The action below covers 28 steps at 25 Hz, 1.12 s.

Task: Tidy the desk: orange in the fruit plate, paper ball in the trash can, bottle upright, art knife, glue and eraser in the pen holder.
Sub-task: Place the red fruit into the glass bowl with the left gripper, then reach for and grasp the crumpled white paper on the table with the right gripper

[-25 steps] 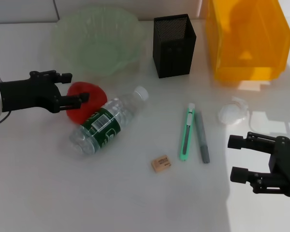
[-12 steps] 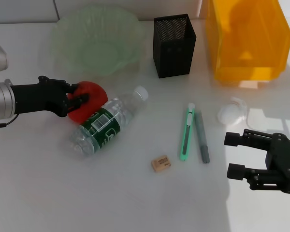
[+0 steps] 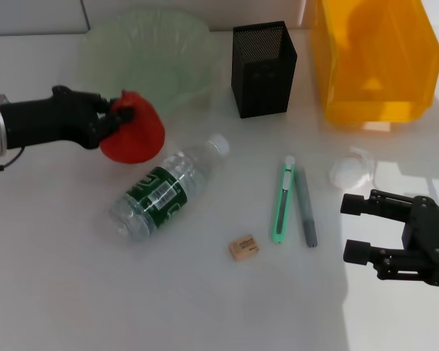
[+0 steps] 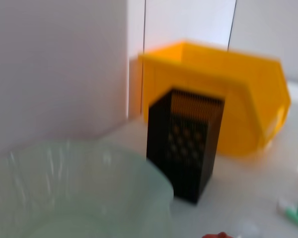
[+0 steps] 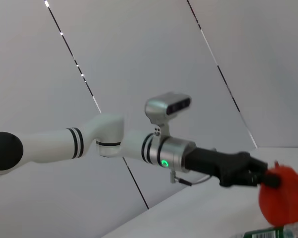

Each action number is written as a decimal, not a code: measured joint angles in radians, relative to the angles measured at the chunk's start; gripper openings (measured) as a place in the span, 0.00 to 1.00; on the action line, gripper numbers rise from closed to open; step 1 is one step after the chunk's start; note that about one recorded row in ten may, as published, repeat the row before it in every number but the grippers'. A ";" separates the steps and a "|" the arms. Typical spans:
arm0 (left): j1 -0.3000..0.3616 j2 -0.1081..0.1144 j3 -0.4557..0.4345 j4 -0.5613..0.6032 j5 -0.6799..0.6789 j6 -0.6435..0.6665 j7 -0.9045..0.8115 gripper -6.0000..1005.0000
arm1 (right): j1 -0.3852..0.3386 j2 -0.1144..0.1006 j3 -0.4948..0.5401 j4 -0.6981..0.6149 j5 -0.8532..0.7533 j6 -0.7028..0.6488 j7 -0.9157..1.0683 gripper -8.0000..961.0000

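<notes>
Left claw clenched on the orange beside the fruit plate; right claw released, parked

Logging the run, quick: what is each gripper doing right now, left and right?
Left gripper: shut on the orange, lifted beside the fruit plate.
Right gripper: open, holding nothing, near the paper ball.

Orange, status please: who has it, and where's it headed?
Left gripper shut on the orange, lifted beside the green fruit plate. Right gripper open, idle near the paper ball. Bottle lying down, not in the way.
</notes>
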 joint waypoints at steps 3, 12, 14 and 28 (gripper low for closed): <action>0.000 0.007 -0.069 0.022 -0.087 0.085 0.000 0.16 | 0.001 0.000 0.000 0.000 0.000 0.000 0.000 0.85; -0.114 -0.008 -0.055 -0.118 -0.364 -0.185 0.092 0.09 | 0.018 0.001 0.002 0.050 0.023 -0.001 -0.021 0.85; -0.152 -0.010 -0.019 -0.168 -0.369 -0.293 0.072 0.11 | 0.020 0.001 0.002 0.060 0.025 -0.001 -0.022 0.85; -0.159 -0.004 0.163 -0.208 -0.510 -0.350 0.019 0.48 | 0.027 0.002 0.011 0.110 0.033 0.024 -0.055 0.85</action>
